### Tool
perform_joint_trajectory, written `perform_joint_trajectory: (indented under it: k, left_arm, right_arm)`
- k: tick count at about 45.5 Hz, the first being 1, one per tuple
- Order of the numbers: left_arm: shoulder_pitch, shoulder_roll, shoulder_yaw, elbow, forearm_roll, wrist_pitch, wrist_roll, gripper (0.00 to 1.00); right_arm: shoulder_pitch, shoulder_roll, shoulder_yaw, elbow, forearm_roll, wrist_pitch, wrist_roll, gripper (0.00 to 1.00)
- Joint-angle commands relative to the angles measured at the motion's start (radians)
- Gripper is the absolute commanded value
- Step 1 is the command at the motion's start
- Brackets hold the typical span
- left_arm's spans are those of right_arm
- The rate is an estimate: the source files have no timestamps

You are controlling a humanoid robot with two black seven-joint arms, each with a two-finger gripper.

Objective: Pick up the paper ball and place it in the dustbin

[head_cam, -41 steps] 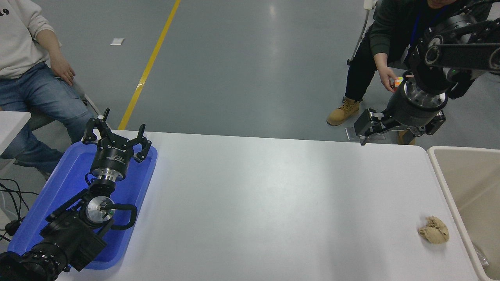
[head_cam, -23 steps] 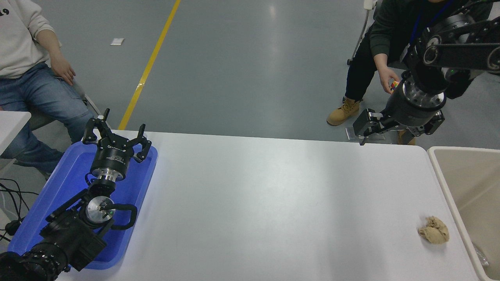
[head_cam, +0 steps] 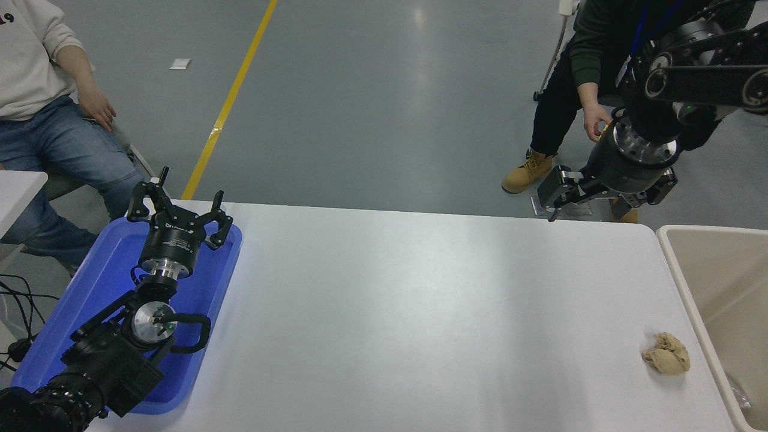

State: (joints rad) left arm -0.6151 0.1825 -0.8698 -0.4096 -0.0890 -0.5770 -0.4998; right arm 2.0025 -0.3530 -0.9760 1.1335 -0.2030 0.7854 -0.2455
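The paper ball [head_cam: 666,354], a crumpled tan wad, lies on the white table [head_cam: 420,312] near its right front, just left of the dustbin. The dustbin [head_cam: 690,300] is a beige bin along the table's right edge, and only its left part is in frame. My right gripper [head_cam: 591,207] hangs open above the table's far right edge, well behind the ball and apart from it, with nothing between its fingers. My left gripper [head_cam: 180,201] is parked open over the blue tray at the lower left.
The shallow blue tray [head_cam: 78,312] lies under the left arm. One person in a dark top sits beyond the far right corner, a hand [head_cam: 597,123] close to my right arm's wrist. Another person sits at the far left. Cables hang off the left edge.
My right gripper has drifted very slightly to the left. The ball, bin and left arm have not moved.
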Motion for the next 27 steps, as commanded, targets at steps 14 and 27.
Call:
perform_joint_trajectory:
  k: [14,27]
  left_arm:
    - [0.0,0.0,0.0,0.0,0.0,-0.001,0.0,1.0]
    - [0.0,0.0,0.0,0.0,0.002,-0.001,0.0,1.0]
  right_arm:
    - [-0.041,0.025,0.004,-0.104,-0.001,0.0,0.0,1.0]
    - [-0.073,-0.03,-0.021,-0.152,0.013,0.0,0.002,1.0]
